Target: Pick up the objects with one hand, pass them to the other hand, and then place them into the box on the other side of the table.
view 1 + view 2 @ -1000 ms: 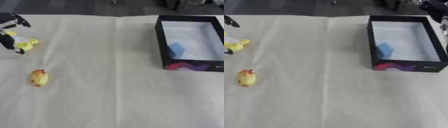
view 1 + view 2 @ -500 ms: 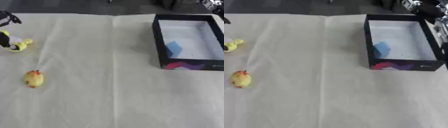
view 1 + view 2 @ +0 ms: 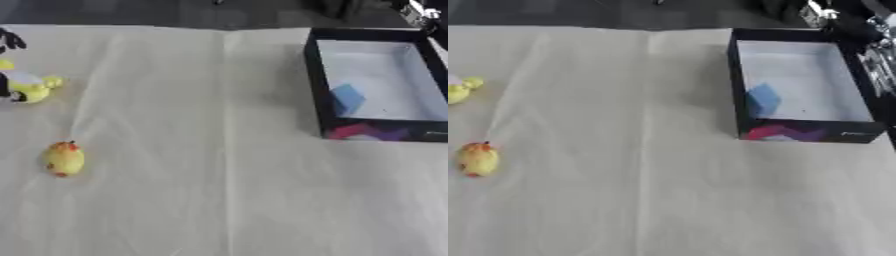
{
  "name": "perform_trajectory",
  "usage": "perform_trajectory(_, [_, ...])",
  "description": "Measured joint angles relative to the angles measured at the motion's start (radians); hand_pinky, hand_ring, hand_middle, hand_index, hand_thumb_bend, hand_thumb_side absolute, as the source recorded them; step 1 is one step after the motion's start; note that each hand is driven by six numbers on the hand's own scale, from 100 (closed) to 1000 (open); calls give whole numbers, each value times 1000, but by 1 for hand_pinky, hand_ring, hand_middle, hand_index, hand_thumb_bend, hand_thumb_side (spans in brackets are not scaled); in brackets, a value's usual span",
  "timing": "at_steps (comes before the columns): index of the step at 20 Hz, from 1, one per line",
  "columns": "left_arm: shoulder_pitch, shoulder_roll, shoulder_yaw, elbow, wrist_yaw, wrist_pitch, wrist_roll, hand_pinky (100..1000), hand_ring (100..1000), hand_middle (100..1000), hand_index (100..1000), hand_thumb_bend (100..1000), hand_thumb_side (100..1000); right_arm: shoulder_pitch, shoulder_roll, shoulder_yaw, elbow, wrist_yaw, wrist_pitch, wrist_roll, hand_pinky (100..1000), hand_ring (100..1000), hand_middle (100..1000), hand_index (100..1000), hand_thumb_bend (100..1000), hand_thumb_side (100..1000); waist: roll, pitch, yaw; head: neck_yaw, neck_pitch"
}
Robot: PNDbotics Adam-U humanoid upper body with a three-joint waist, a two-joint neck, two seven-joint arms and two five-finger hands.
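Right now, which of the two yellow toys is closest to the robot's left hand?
The upper yellow toy at the table's left edge, right beside the left hand. The other yellow toy, with red bits, lies alone nearer the camera.

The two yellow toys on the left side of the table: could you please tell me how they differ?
The upper yellow toy lies at the table's left edge, right by the left hand; the lower yellow toy lies alone, nearer the camera. The lower one is egg-shaped with an orange-red top; the upper one looks paler, with a small knob to its right. Both rest on the cloth, outside the black box.
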Motion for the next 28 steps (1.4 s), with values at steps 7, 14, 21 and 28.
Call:
perform_trajectory(7, [12,0,0,44,-27,43,-96,809,781,678,690,501,100,-2,6,0,5,6,-2,-7,941,1000,763,1000,100,465,4,4,-5,13,0])
perform_trajectory(14, [11,-2,-1,40,9,62,-129,718,639,514,575,464,100,4,6,-1,19,10,-7,-9,942,1000,763,1000,100,461,4,2,-3,15,1])
perform_trajectory(21, [-20,-2,2,-9,39,41,-101,696,605,488,549,470,100,16,5,-1,32,12,-12,-10,941,1000,763,1000,100,468,6,-20,11,10,10])
perform_trajectory(28, [-23,-4,-7,-50,134,-47,-64,681,553,459,521,399,100,17,4,-2,32,-4,-10,-11,941,1000,763,1000,100,472,6,-36,27,2,11])
